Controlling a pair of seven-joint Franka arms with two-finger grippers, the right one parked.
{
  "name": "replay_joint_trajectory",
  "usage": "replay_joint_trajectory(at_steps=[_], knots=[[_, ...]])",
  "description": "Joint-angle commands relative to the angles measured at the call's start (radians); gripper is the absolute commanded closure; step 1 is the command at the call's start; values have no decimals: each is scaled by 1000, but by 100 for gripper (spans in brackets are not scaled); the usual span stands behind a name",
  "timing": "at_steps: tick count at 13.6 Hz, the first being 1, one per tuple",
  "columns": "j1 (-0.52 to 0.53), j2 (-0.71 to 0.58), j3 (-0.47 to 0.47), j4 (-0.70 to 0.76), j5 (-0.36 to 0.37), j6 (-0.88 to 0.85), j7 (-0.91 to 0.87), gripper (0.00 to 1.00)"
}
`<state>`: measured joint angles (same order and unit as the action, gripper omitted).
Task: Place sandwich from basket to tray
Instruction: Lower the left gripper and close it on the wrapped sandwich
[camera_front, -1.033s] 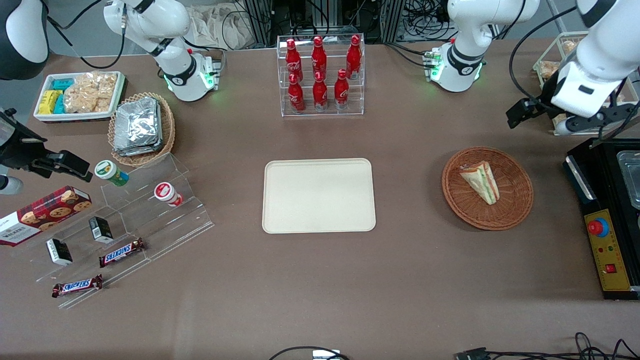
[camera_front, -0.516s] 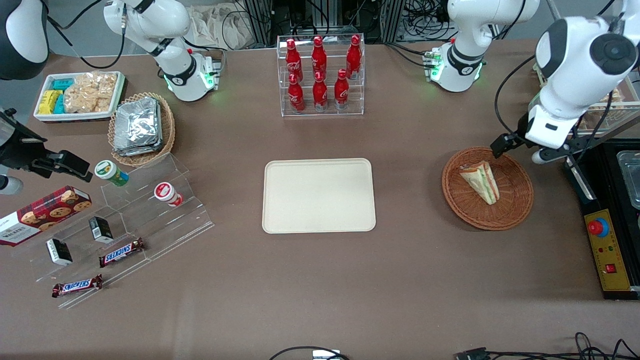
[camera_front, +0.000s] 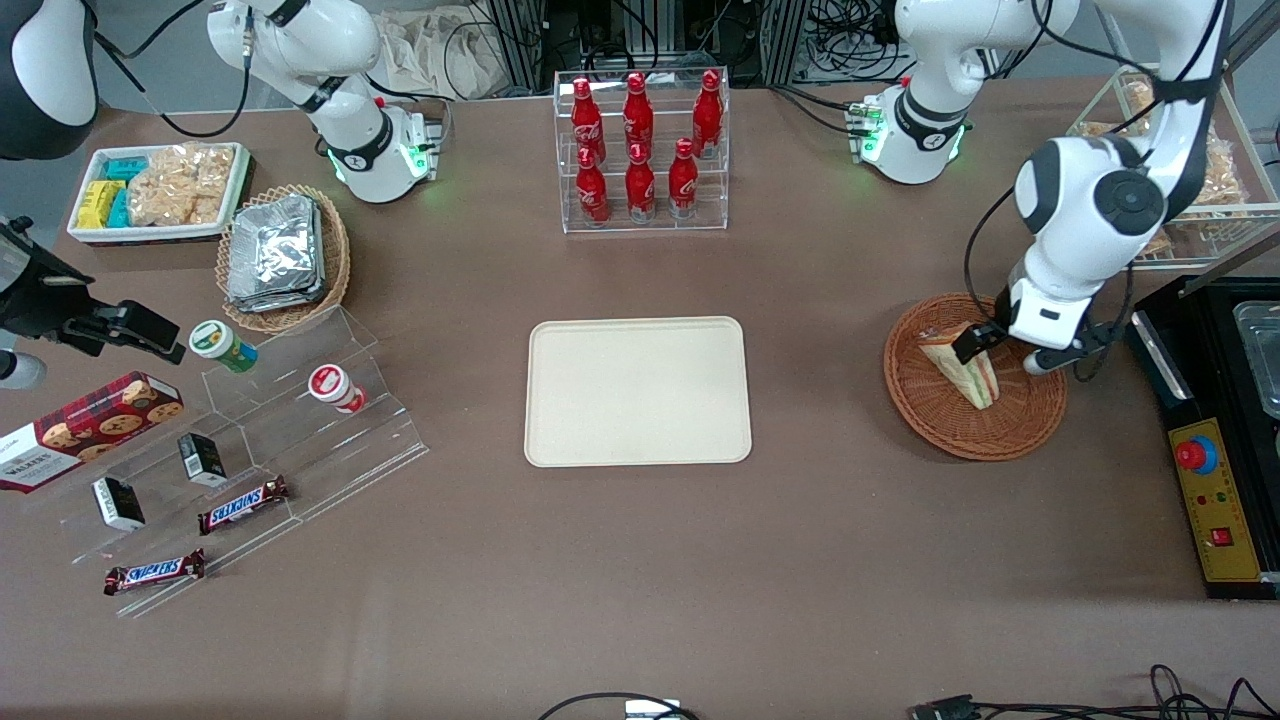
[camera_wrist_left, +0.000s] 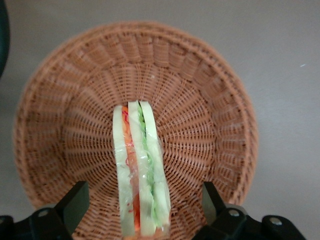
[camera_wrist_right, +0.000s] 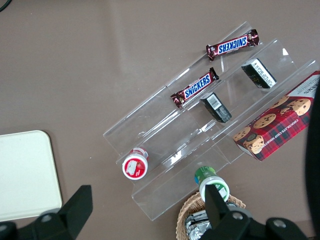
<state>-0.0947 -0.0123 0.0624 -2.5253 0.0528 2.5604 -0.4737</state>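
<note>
Wicker basket (camera_wrist_left: 210, 90) holds sandwich (camera_wrist_left: 140, 170); claw (camera_wrist_left: 142, 207) spread wide above it.

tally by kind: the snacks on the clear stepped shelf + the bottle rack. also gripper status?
Snickers bars: 2
Black boxes: 2
Lidded cups: 2
Red cola bottles: 6
Cookie boxes: 1
Total: 13
Gripper: open, astride the sandwich in the basket.
</note>
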Motion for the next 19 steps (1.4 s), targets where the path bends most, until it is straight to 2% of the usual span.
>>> replay_joint_trajectory(at_steps=[1, 3, 5, 6, 7, 8, 14, 16, 19], knots=[[-5, 52, 1, -41, 13, 102, -33, 0], [-5, 95, 1, -58, 13, 182, -31, 0], [-5, 112, 1, -58, 13, 190, -31, 1], [-5, 107, 1, -59, 13, 190, -31, 16], [-5, 109, 1, -59, 13, 190, -31, 73], [-6, 109, 1, -58, 13, 190, -33, 100], [-7, 104, 1, -58, 13, 184, -31, 100], [-7, 68, 1, -53, 13, 173, -23, 100], [-7, -67, -1, -7, 13, -62, -16, 100]])
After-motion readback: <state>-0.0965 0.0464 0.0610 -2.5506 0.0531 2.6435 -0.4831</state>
